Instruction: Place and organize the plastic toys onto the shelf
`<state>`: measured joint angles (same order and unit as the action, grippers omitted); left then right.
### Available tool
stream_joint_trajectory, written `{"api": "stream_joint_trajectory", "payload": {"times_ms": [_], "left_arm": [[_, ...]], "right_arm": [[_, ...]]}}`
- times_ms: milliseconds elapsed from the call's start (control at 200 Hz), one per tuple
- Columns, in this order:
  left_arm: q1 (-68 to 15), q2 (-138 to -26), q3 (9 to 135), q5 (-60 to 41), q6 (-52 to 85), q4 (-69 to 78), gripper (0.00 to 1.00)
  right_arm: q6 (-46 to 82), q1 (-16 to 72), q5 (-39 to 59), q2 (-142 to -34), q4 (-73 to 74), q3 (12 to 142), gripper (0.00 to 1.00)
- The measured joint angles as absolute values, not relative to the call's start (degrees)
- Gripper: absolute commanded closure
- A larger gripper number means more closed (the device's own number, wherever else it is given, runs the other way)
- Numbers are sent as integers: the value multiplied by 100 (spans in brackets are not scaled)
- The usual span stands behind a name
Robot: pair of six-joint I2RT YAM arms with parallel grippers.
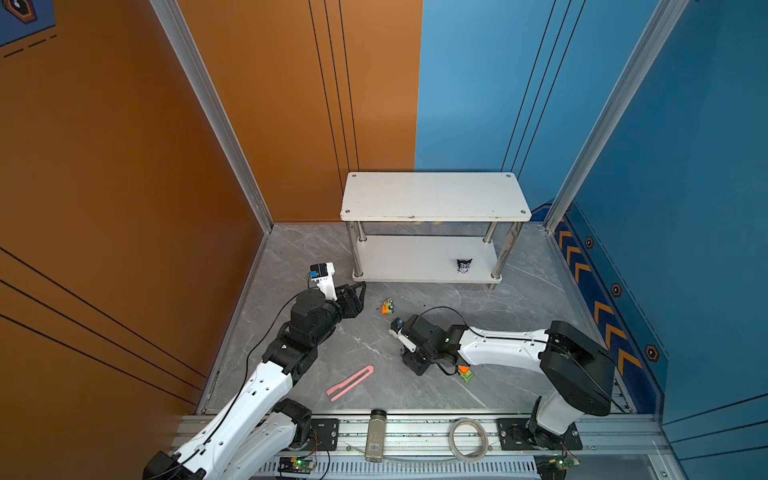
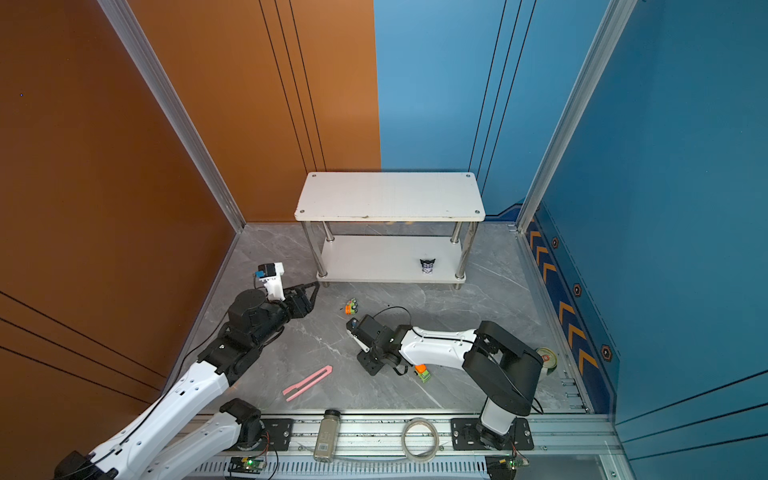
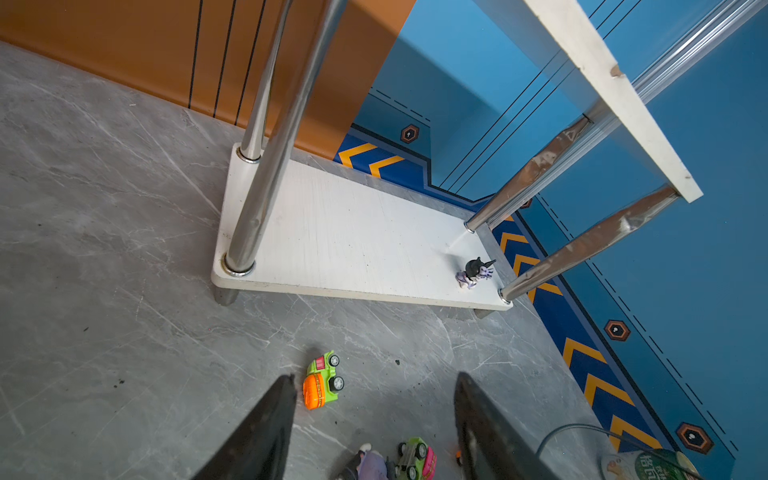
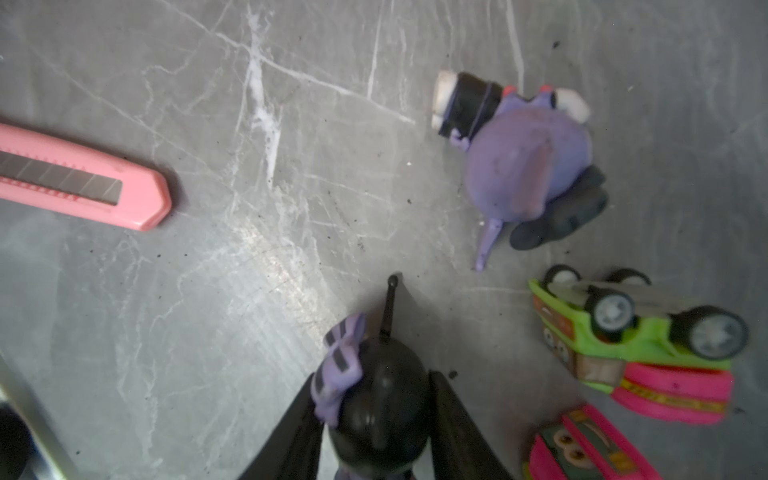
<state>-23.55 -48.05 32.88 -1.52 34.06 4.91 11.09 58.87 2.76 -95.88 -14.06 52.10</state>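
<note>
The white shelf (image 1: 434, 195) stands at the back, and one black-eared figurine (image 1: 464, 266) (image 3: 476, 272) is on its lower tier. An orange-green car (image 1: 387, 307) (image 3: 322, 380) lies on the floor just ahead of my left gripper (image 3: 376, 376), which is open and empty. My right gripper (image 4: 372, 374) points down over a cluster of toys. Its jaws stand closely on either side of a figurine's black head (image 4: 380, 399), with a thin gap showing. Beside it lie a purple figurine (image 4: 523, 162), an overturned green-pink car (image 4: 636, 345) and a pink car (image 4: 590, 449).
A pink utility knife (image 1: 351, 382) (image 4: 83, 178) lies on the floor between the arms. Another orange-green car (image 1: 465, 372) sits under the right forearm. A grey bottle (image 1: 376, 434) and a tape roll (image 1: 468, 438) rest on the front rail. A round tin (image 2: 546, 357) is by the right wall.
</note>
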Motion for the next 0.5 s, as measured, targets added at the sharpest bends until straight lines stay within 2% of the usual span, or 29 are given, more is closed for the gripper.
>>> {"api": "stream_joint_trajectory", "payload": {"times_ms": [130, 270, 375, 501], "left_arm": [[-2351, -4906, 3288, -172, 3430, 489, 37], [-2351, -5022, 3288, -211, 3454, 489, 36], [-2324, -5072, 3288, -263, 3457, 489, 36], [-2318, -5089, 3288, -307, 3494, 491, 36]], "right_arm": [[1160, 5883, 281, -9588, -1310, 5137, 45], [1184, 5867, 301, -9585, -1284, 5019, 45], [1190, 5848, 320, -9529, -1236, 4939, 49], [1219, 5806, 349, -9365, -1232, 4759, 61]]}}
